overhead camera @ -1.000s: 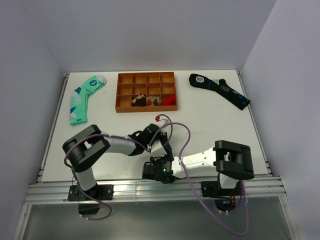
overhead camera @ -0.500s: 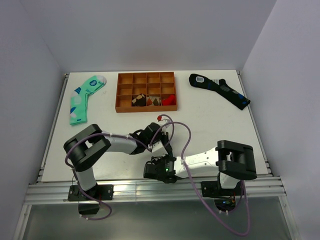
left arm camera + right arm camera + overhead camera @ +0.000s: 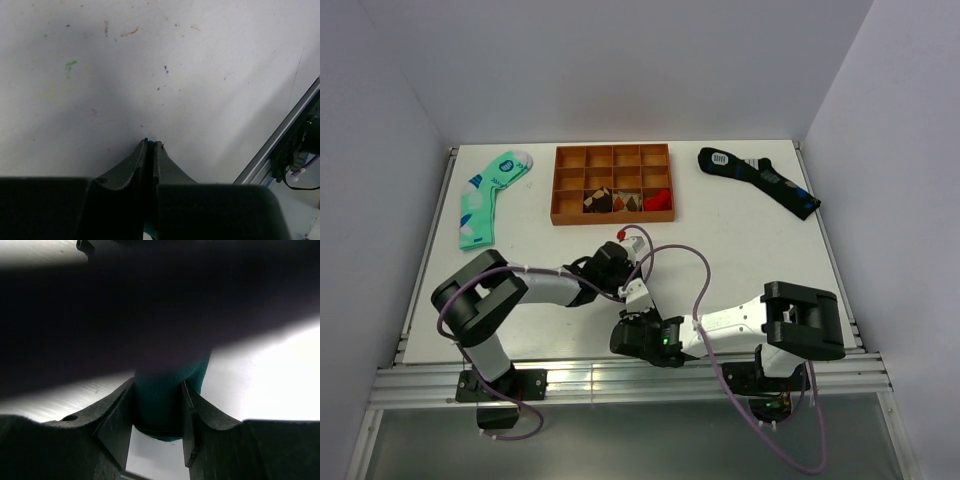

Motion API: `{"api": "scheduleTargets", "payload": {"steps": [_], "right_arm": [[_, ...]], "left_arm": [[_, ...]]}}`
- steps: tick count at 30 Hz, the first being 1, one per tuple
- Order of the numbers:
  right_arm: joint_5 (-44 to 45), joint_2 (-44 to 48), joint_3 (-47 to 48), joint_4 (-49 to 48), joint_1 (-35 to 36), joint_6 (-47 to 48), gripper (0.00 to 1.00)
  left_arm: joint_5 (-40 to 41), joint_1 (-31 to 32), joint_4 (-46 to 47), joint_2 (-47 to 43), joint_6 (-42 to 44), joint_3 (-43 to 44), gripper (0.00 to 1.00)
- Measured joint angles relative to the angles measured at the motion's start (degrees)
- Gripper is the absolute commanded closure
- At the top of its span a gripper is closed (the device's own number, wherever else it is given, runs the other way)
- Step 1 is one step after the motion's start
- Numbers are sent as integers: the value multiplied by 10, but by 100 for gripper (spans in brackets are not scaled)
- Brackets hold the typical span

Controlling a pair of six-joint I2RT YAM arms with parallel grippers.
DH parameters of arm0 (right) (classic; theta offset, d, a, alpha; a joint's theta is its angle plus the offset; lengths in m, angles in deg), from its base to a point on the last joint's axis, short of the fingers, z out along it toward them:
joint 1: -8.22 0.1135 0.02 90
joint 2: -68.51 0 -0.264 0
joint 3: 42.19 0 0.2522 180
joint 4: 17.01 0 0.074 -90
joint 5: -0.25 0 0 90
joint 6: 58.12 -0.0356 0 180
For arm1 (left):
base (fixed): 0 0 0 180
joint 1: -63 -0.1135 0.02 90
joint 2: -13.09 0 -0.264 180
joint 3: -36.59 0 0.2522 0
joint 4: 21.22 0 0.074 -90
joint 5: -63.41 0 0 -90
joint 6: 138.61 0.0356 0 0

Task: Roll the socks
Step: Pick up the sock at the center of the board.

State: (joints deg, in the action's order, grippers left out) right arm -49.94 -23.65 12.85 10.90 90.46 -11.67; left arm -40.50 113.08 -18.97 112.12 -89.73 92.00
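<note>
1. Over the last second the left arm has swung its wrist to the left and slightly farther away. The elbow of the right arm has slid to the right. The two wrists are still close together by the near edge of the table, about midway across it.
2. The right end effector is clamped on the socks. A thick fold of dark teal-green fabric fills the gap between its fingers and bulges out past them.
3. In the overhead view the socks are hidden under the two wrists, at the near middle of the table.
4. The left end effector is closed, its fingers pressed together just above bare, scuffed table. A thin teal line shows in the seam between them, but I cannot tell what it is.
5. An orange compartment tray sits at the far middle, with small items in its near row.
6. A mint-green sock lies at the far left and a black sock at the far right. Only the black one is well apart from the arms.
</note>
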Motion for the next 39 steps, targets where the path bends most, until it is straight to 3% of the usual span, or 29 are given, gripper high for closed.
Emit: {"api": "scheduleTargets", "payload": {"steps": [9, 13, 18, 30, 39], "right_arm": [[-24, 16, -25, -70, -5, -6, 100], [-41, 22, -37, -106, -7, -19, 100], [-64, 31, -49, -139, -10, -35, 100], [-99, 58, -72, -170, -18, -66, 100], [-100, 62, -71, -164, -19, -71, 100]], "left_arm": [[0, -14, -47, -22, -25, -3, 76], [0, -15, -50, -29, -41, -6, 64], [-4, -19, -32, -48, -54, -31, 57], [19, -29, -37, -114, -83, -78, 53], [80, -49, -68, -202, -99, -92, 53]]}}
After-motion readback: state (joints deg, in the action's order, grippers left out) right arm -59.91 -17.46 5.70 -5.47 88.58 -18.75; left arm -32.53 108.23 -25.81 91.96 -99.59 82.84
